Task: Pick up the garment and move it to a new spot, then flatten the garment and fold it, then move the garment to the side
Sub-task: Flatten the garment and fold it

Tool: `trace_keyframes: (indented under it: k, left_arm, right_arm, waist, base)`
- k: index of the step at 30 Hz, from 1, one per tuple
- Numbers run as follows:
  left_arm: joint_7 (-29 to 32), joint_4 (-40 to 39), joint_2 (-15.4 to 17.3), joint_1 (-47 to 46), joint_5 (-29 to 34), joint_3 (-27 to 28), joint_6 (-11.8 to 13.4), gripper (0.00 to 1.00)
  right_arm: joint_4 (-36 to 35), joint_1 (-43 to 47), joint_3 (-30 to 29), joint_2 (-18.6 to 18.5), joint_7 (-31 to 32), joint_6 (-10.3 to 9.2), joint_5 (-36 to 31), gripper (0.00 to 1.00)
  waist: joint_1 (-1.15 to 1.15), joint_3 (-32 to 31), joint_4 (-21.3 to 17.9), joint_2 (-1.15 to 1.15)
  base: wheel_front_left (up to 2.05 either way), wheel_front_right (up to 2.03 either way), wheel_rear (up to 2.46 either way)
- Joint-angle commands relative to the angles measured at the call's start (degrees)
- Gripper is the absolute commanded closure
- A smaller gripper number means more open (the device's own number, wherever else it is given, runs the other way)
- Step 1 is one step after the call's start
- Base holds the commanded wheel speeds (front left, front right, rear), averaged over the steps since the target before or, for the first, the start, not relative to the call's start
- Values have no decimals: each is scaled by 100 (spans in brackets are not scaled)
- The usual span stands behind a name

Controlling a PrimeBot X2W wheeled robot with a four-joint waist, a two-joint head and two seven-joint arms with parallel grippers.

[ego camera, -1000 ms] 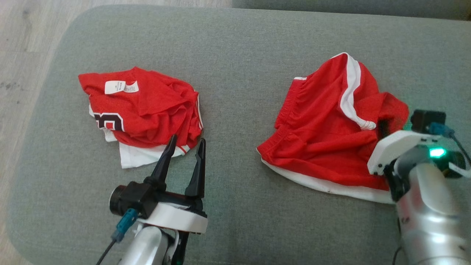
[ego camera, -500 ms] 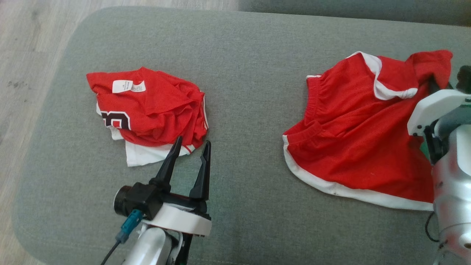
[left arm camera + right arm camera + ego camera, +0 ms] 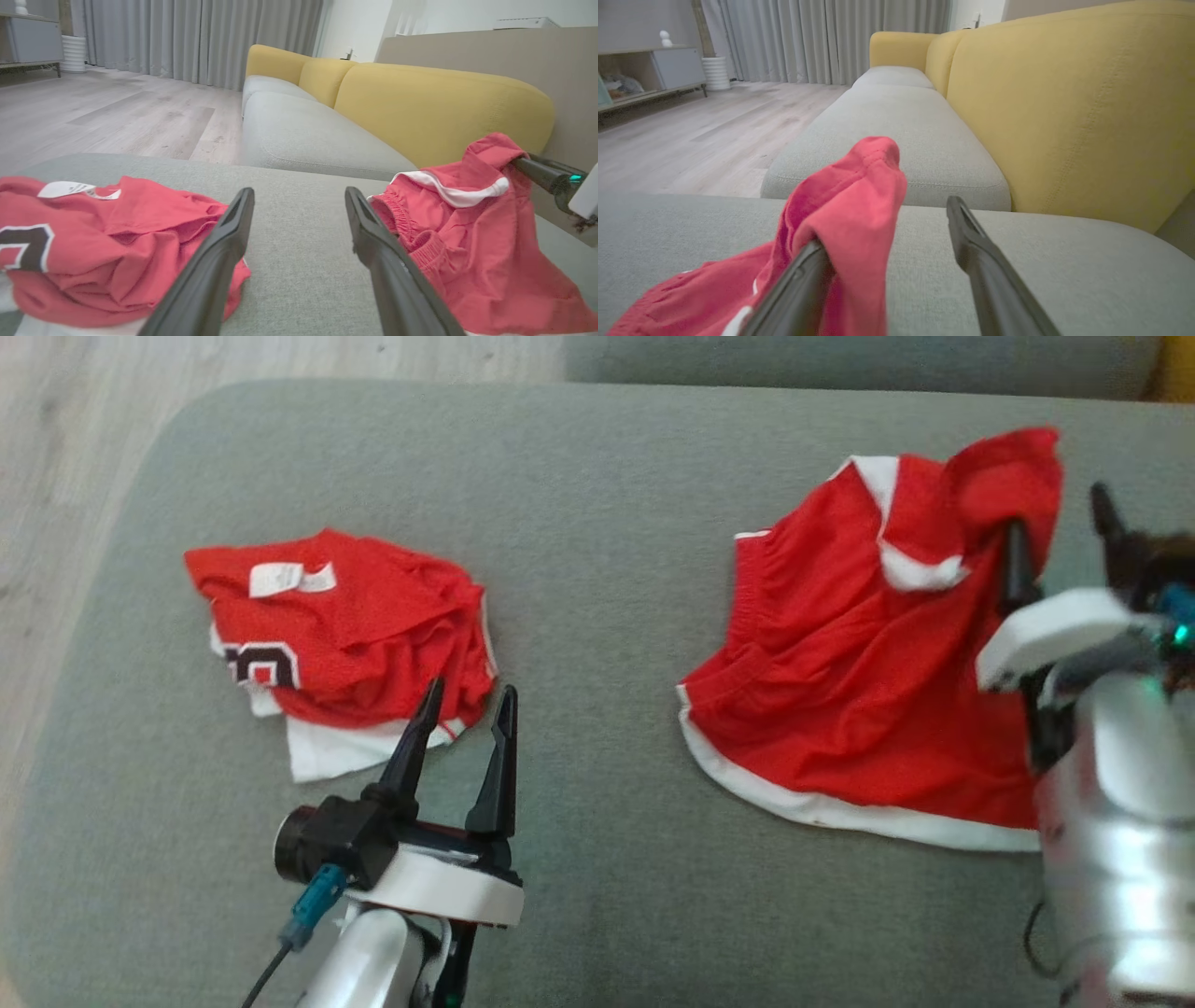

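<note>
Now, your right claw (image 3: 882, 224): jaws wide apart, red shorts (image 3: 840, 691) draped over one.
Your left claw (image 3: 470, 689): spread, empty.

A home living room — a long yellow-backed fabric sofa (image 3: 1064, 116) with grey seat cushions (image 3: 896, 126). Pleated grey floor-length curtains (image 3: 822, 37), pale wood-plank flooring (image 3: 691, 140) and a low grey-doored sideboard (image 3: 654, 70) lie beyond.
</note>
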Motion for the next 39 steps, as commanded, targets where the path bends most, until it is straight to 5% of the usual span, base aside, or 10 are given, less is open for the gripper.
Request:
trace_keyframes:
  k: [1,10,17,24,32,39]
  left_arm:
    - [-55,-177,-6,-189,50,213,-1,0]
    - [-55,-89,31,-111,177,361,-64,0]
    - [-55,-3,42,-84,334,362,-81,0]
    - [-55,22,25,-107,361,326,-121,0]
    - [-55,66,12,-183,365,276,-156,0]
    - [-55,79,9,-177,386,325,-168,0]
  right_arm:
    - [-304,163,215,78,-95,37,165,0]
    - [-2076,2138,1460,154,-140,37,1765,0]
    - [-2751,3220,1824,156,-132,37,2066,0]
    - [-2767,3217,1529,156,141,37,2032,0]
    - [-2008,2985,736,156,671,37,1827,0]
    - [-1608,3097,773,156,796,37,1810,0]
  waist:
    - [0,-132,-175,0]
    - [0,-413,-741,0]
    - [0,-439,-941,0]
    - [0,-347,-950,0]
    - [0,-204,-759,0]
    - [0,-197,-734,0]
  base:
    - [0,0,0]
    - [0,0,0]
    - [0,0,0]
    - [0,0,0]
    - [0,0,0]
    - [0,0,0]
